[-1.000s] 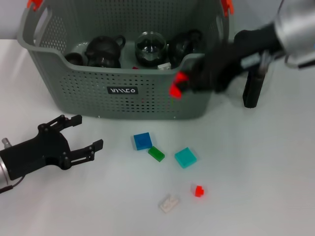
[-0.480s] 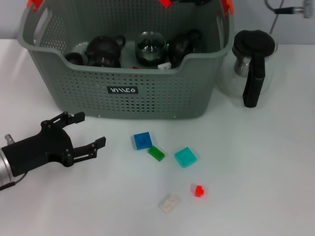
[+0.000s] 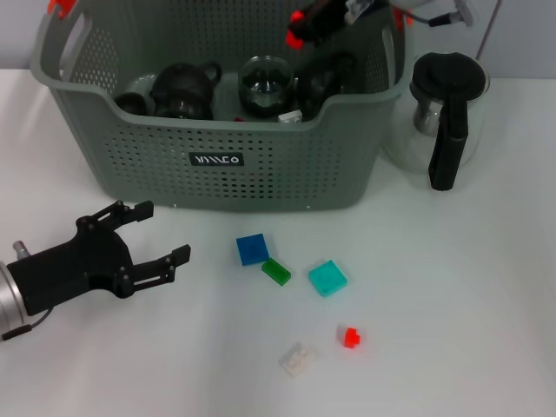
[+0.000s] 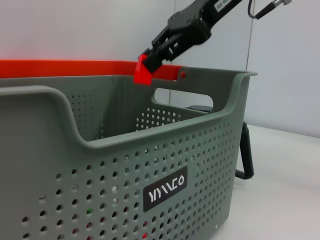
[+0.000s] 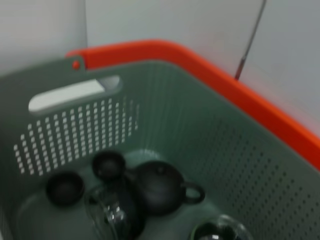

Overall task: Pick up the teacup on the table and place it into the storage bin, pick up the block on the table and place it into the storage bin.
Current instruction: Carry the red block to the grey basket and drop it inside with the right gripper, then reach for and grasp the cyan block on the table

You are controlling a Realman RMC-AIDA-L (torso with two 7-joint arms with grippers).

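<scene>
A small red block (image 3: 296, 17) is held pinched in the right hand (image 3: 304, 19), above the grey-green perforated plastic storage bin (image 3: 261, 161). The placing step is judged in hand; release over the bin's interior is called for. The left hand (image 3: 143, 243) is parked spread open before the bin on the counter (image 3: 452, 287).

White table (image 3: 486, 287), storage bin (image 3: 261, 165), glass pitcher (image 3: 443, 117), scattered blocks (image 3: 327, 278)
</scene>
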